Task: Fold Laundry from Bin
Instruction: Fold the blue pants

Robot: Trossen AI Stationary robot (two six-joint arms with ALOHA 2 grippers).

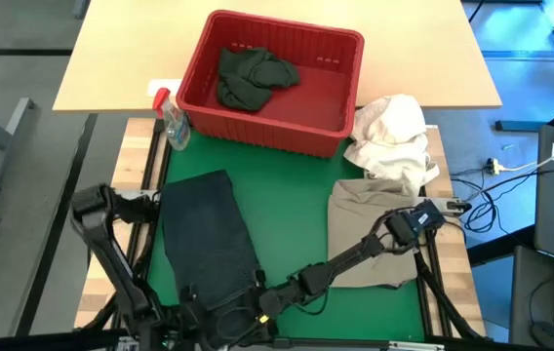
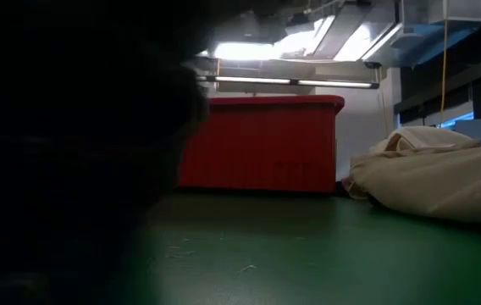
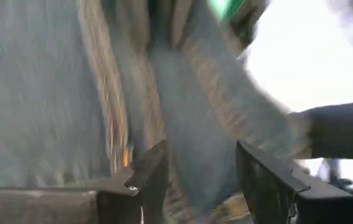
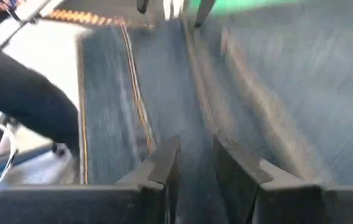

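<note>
High view shows the dark charcoal soft garment (image 1: 209,244) spread lengthwise on the green table mat (image 1: 296,214), both grippers at its six o'clock hem, likely to lift that edge for a fold. The left gripper (image 3: 201,180) is open over this cloth; the right gripper (image 4: 195,168) is narrowly open over the hem. The red slotted plastic basket (image 1: 340,54) sits at twelve o'clock holding another dark garment (image 1: 250,78); a khaki-beige garment (image 1: 365,210) lies at three o'clock. Dark cloth blocks much of the low view.

dark garment (image 2: 63,152) blocks low view, blurred
</note>
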